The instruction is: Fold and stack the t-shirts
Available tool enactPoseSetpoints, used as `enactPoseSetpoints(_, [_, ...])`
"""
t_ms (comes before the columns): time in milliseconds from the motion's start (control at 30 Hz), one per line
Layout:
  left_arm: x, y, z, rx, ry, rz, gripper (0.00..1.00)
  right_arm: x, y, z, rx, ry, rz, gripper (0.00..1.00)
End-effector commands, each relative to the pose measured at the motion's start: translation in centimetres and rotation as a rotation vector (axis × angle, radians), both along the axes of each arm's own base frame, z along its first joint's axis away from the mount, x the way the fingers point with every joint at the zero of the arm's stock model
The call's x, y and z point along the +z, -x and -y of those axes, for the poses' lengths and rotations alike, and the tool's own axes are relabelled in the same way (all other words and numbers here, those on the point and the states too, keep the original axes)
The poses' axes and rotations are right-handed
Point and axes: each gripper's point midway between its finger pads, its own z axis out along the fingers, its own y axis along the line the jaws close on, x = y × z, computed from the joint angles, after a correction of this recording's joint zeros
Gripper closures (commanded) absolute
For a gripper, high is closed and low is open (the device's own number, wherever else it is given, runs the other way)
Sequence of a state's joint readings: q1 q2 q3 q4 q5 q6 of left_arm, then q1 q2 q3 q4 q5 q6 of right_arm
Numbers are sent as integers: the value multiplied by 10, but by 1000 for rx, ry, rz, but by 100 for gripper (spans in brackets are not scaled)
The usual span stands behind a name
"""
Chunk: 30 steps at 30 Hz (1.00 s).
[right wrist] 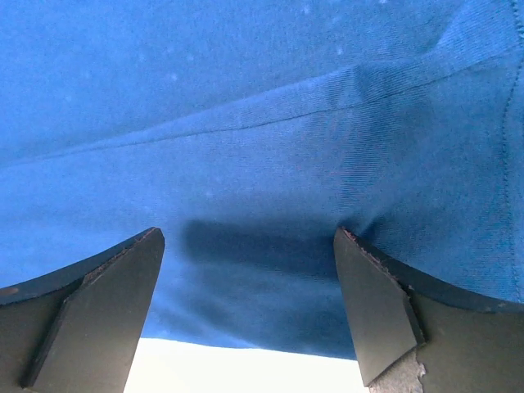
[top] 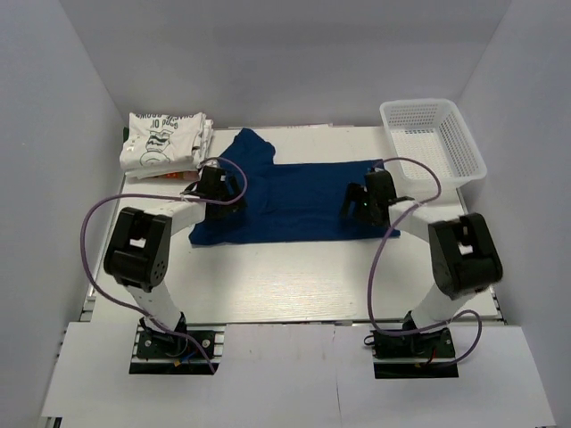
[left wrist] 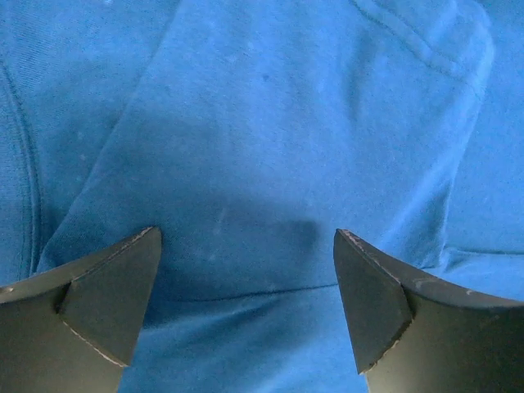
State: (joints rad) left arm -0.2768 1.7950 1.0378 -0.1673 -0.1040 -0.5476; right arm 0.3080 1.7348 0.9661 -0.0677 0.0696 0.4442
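Note:
The navy-blue t-shirt (top: 294, 201) lies partly folded on the table in the top view. It fills the left wrist view (left wrist: 262, 123) and the right wrist view (right wrist: 262, 106). My left gripper (top: 214, 185) is open and empty, low over the shirt's left part, above a fold line (left wrist: 246, 291). My right gripper (top: 368, 203) is open and empty, low over the shirt's right part near its front hem (right wrist: 262, 344). A pile of folded white t-shirts (top: 165, 143) with dark print sits at the back left.
A white mesh basket (top: 433, 138) stands at the back right. The white table (top: 294, 276) runs between the shirt and the arm bases. Grey walls enclose the table on three sides.

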Motion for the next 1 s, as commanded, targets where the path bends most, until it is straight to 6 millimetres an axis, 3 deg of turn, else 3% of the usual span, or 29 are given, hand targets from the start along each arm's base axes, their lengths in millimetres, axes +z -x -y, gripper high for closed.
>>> enactPoseSetpoints(0, [-37, 99, -7, 39, 30, -284, 3, -24, 81, 2, -14, -45, -163, 10])
enactPoseSetpoints(33, [-36, 114, -5, 42, 62, -306, 3, -35, 100, 10, -32, -32, -198, 10])
enactPoseSetpoints(67, [-40, 137, -7, 39, 78, -350, 3, -27, 115, 14, -31, -39, -183, 10])
enactPoseSetpoints(100, [-22, 141, -8, 35, 94, -301, 2, -27, 122, 16, -37, -42, -187, 10])
enactPoseSetpoints(133, [-19, 157, -8, 22, 95, -330, 0, -26, 132, 13, -24, -42, -190, 10])
enactPoseSetpoints(167, [-19, 170, -11, 35, 97, -346, 0, -38, 158, 20, -19, -19, -253, 10])
enactPoseSetpoints(200, [-3, 173, -12, 30, 112, -298, 0, -23, 159, 15, -12, -45, -205, 10])
enactPoseSetpoints(233, [-3, 189, -14, 33, 107, -328, 0, -25, 167, 19, -15, -33, -217, 10])
enactPoseSetpoints(300, [5, 199, -14, 39, 133, -321, 0, -13, 179, 20, -12, -32, -204, 10])
enactPoseSetpoints(400, [24, 199, -16, 48, 153, -256, 0, 1, 185, 23, -17, -34, -179, 10])
enactPoseSetpoints(533, [75, 147, -14, 70, 142, -71, 0, 32, 161, 14, 18, -50, -58, 10])
enactPoseSetpoints(567, [86, 134, -13, 65, 137, -31, 0, 57, 141, 10, 17, -48, 19, 10])
enactPoseSetpoints(633, [111, 99, -10, 69, 113, 41, 0, 65, 127, 11, 24, -14, 41, 10])
enactPoseSetpoints(667, [117, 89, -7, 59, 110, 57, 0, 81, 114, 9, 16, -14, 82, 10])
enactPoseSetpoints(700, [135, 70, -7, 45, 82, 112, 0, 93, 100, 6, 9, -12, 111, 10])
enactPoseSetpoints(733, [124, 56, -9, 65, 60, 77, 0, 91, 93, 7, -1, 11, 108, 10])
enactPoseSetpoints(767, [139, 38, -7, 59, 50, 114, 0, 105, 77, 6, -25, 22, 141, 10])
enactPoseSetpoints(833, [137, 14, -8, 35, -22, 117, 0, 99, 60, 11, -67, 77, 123, 10])
enactPoseSetpoints(867, [113, 0, -5, 14, -58, 61, 0, 100, 53, 15, -86, 96, 131, 10])
enactPoseSetpoints(900, [129, -21, -2, -4, -86, 91, 0, 112, 41, 19, -126, 124, 162, 10])
enactPoseSetpoints(933, [126, -33, -1, -14, -109, 85, 0, 93, 36, 22, -135, 163, 109, 10])
enactPoseSetpoints(967, [147, -58, 2, -4, -121, 137, 0, 91, 30, 25, -155, 177, 106, 10])
